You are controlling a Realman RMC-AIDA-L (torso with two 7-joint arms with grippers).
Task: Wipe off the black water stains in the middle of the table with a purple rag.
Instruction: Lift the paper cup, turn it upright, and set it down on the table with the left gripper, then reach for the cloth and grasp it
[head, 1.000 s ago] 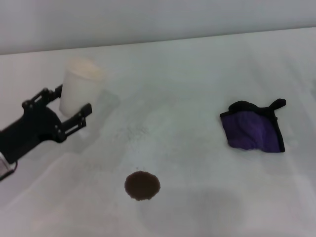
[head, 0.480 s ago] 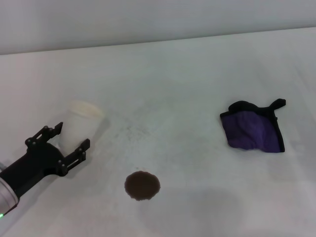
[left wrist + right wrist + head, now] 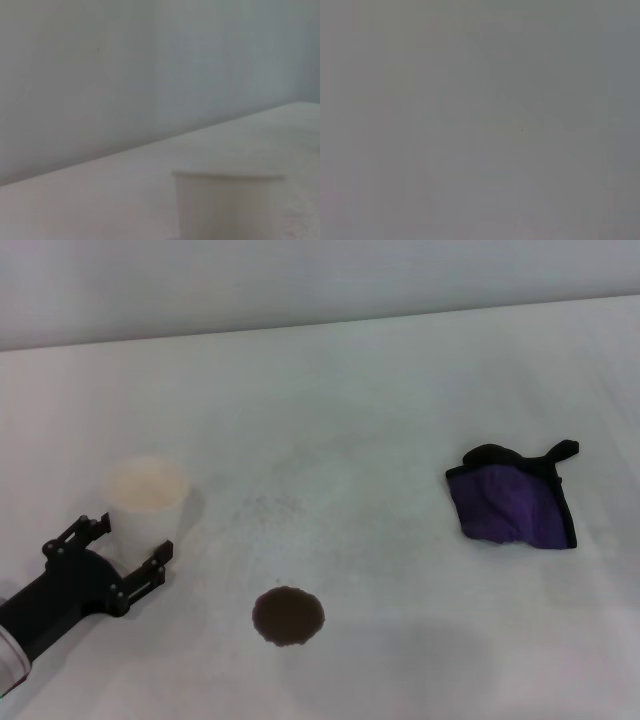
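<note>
The black water stain (image 3: 288, 616) is a round dark brown blot on the white table (image 3: 380, 420), near the front middle. The purple rag (image 3: 514, 502), with black edging and a loop, lies crumpled to the right, untouched. My left gripper (image 3: 136, 536) is at the front left, its fingers on either side of the lower part of a white paper cup (image 3: 146, 496), which stands upright and low at the table. The cup also shows in the left wrist view (image 3: 227, 205). The right gripper is out of view; its wrist view shows only plain grey.
The table's far edge meets a grey wall (image 3: 300, 280). Faint grey speckles (image 3: 268, 505) lie between the cup and the stain.
My left gripper has come down and back toward the front left with the paper cup, from raised to low at the table. The stain and the rag have not moved.
</note>
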